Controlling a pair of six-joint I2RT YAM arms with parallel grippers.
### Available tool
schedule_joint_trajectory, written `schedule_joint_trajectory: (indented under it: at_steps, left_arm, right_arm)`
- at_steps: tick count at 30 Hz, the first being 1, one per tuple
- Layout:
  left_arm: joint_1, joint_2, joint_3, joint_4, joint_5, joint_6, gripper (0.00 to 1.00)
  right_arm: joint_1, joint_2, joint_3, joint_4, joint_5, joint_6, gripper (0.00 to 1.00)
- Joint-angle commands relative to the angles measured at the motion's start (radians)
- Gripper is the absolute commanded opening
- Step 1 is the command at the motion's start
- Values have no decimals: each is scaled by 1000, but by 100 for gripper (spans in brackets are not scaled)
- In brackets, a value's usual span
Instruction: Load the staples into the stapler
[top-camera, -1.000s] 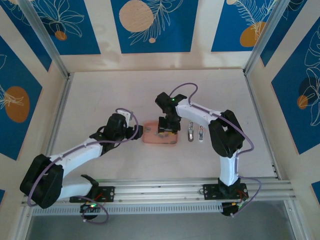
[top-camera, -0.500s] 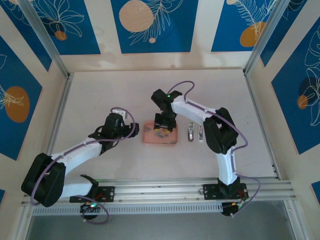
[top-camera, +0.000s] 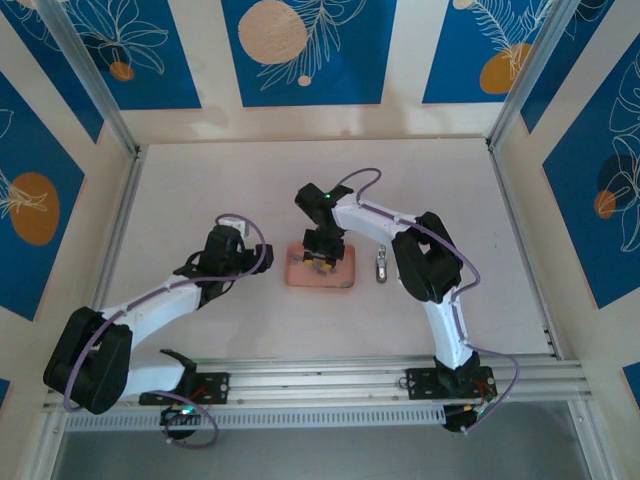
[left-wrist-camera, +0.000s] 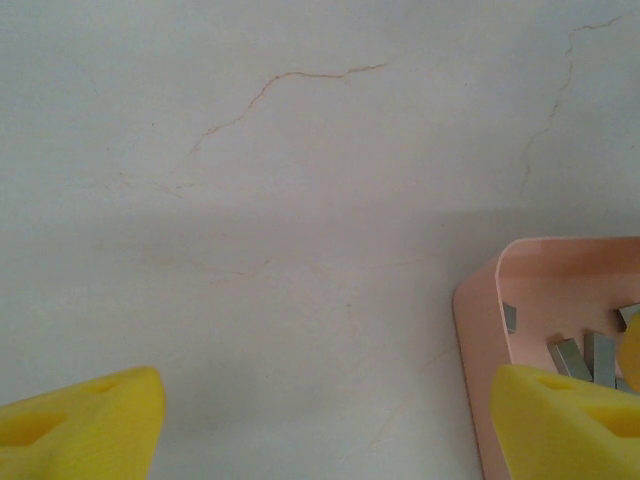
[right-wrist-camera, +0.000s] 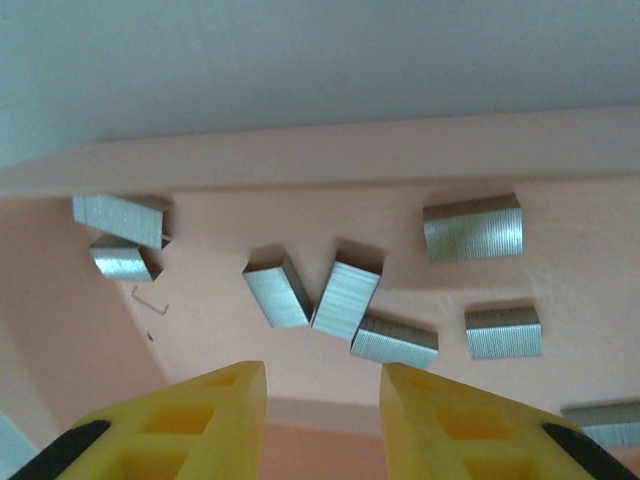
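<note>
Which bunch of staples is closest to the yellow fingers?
The staple strip lying just above the right gripper's finger on the picture's right, beside the two strips forming a V. Others lie farther away.

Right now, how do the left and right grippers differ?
The left gripper stands wide open; the right gripper has a much narrower gap. The left hangs over the table at the pink tray's edge; the right hangs over the staples in it. Both have yellow fingers and hold nothing.
</note>
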Motion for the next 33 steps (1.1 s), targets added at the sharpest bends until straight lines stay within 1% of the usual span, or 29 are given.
schedule_joint_trajectory:
  at_steps: [1,11,20,26,30,33]
  left_arm:
    - [15,-7,-4,5,10,-6,84]
    - [20,15,8,20,30,-4,84]
    - [22,23,13,20,33,4,84]
    - [24,23,13,20,36,7,84]
    - [24,22,11,20,38,12,84]
    - [24,16,13,15,38,17,84]
  right_arm:
    - [-8,28,26,-3,-13,26,35]
    - [-21,50,27,16,-14,17,32]
    - [-22,95,44,-12,-8,12,27]
    - [-10,127,76,-72,42,5,24]
    - [-7,144,78,-64,54,-2,24]
    - [-4,149,84,-65,74,-10,20]
